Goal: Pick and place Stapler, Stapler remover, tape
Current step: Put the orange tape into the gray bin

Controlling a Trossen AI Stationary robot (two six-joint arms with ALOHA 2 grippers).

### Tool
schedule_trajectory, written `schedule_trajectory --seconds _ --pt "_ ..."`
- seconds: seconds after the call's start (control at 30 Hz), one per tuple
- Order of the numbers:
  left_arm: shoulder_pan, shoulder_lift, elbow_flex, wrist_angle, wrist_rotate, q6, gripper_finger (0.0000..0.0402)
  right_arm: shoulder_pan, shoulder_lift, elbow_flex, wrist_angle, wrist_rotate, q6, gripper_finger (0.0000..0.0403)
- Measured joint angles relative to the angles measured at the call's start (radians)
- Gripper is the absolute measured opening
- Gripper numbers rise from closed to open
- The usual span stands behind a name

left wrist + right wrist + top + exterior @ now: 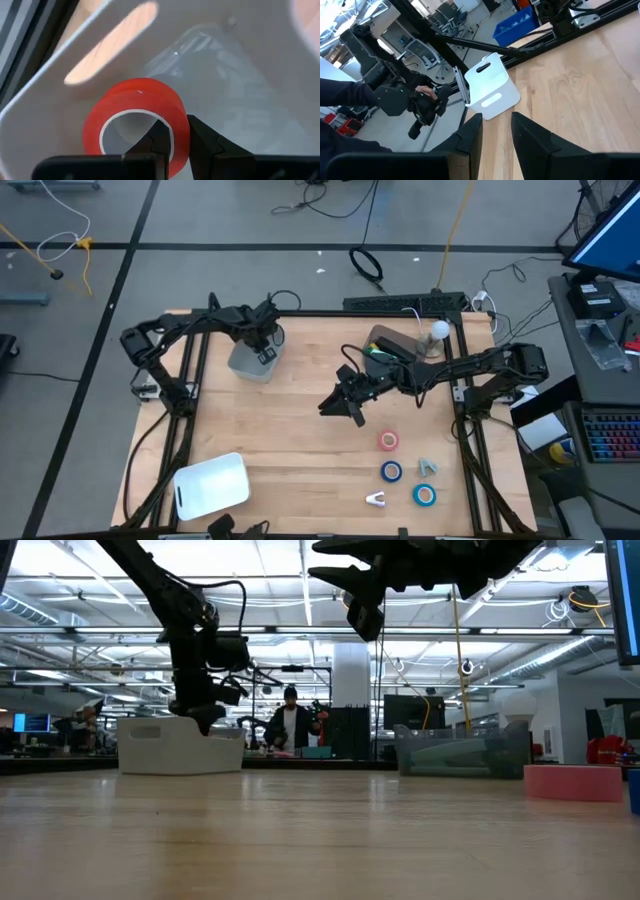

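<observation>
My left gripper (262,352) reaches down into a white bin (248,365) at the table's far left and is shut on a red tape roll (135,117) with a white core. Near the right front lie another red roll (388,441), two blue rolls (391,471) (424,495) and two small grey claw-shaped pieces (375,499) (428,467), perhaps stapler removers. My right gripper (345,408) hovers open above mid-table with nothing between its fingers (496,134). I cannot make out the stapler. My left gripper pinches the red roll's wall (178,114), with one finger (156,131) inside the ring and the other (196,125) outside. The fingers come from above, pointing steeply down. The roll is held nearly flat inside the bin's walls; I cannot tell whether it touches the floor.
A second white bin (212,484) lies at the near left corner. A clear container (388,345) and a white bulb-shaped object (438,330) stand at the far right. Bare wood lies between the bins. A person's hands and sleeve (350,95) work beyond the table edge.
</observation>
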Motion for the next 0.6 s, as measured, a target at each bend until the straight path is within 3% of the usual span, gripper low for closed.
schedule_trajectory --seconds 0.6 --pt "0.007 0.047 0.001 0.013 -0.008 0.001 0.0074 0.0 0.0 0.0 0.007 0.0 0.0 0.0096"
